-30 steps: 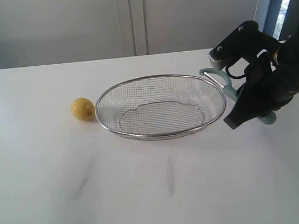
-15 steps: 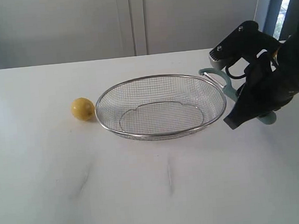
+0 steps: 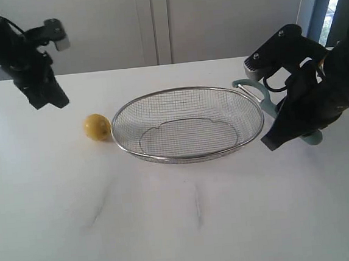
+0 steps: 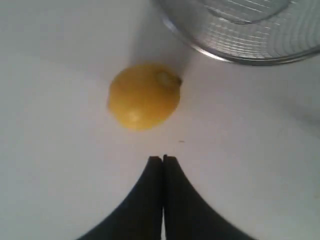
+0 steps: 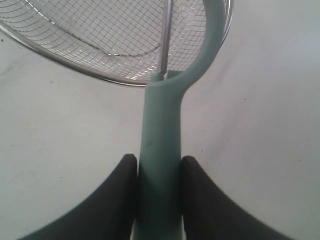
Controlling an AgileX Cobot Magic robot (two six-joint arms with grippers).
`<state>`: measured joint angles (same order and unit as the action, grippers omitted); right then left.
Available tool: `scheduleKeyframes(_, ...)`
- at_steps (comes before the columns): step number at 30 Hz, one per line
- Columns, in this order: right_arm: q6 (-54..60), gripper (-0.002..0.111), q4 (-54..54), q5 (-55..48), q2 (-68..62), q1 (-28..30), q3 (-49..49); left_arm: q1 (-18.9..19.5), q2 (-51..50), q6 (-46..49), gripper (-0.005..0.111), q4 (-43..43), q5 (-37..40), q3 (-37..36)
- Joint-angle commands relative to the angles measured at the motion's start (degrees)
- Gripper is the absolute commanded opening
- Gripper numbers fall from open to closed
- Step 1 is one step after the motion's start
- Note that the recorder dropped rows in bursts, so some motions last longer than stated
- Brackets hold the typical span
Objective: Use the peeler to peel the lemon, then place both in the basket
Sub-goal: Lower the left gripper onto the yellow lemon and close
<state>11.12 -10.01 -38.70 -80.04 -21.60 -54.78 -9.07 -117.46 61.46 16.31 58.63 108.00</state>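
Note:
The yellow lemon (image 3: pixel 96 126) lies on the white table just left of the wire basket (image 3: pixel 255 129); the left wrist view shows the lemon (image 4: pixel 144 96) close ahead of my left gripper (image 4: pixel 162 158), which is shut and empty. In the exterior view the left gripper (image 3: pixel 54 98) hangs above and left of the lemon. My right gripper (image 5: pixel 159 162) is shut on the pale teal handle of the peeler (image 5: pixel 161 150), its looped head (image 3: pixel 251 88) beside the basket's right rim (image 5: pixel 125 80). The right gripper (image 3: pixel 282 136) is raised at the basket's right end.
White table (image 3: pixel 188 221) runs wide in front of the basket, with faint scuff marks. A grey wall with a panel seam stands behind, and a window strip (image 3: pixel 334 0) is at the far right.
The left arm has come into the exterior view at the upper left, above the lemon. The right arm, peeler, basket and lemon have not moved.

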Motion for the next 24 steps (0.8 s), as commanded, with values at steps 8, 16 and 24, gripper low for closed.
scheduleKeyframes(8, 0.0, 0.0, 0.1, 0.7, 0.2, 0.5, 0.1, -4.2, -5.8, 49.4, 0.055, -0.3, -5.9, 0.8)
scheduleKeyframes(16, 0.0, 0.0, 0.1, 0.7, 0.2, 0.5, 0.1, -4.2, -8.6, 50.0, 0.074, -0.2, -12.2, 0.8)
scheduleKeyframes(24, 0.0, 0.0, 0.1, 0.7, 0.2, 0.5, 0.1, -4.2, -10.8, 50.2, 0.074, 0.9, -12.5, 0.8)
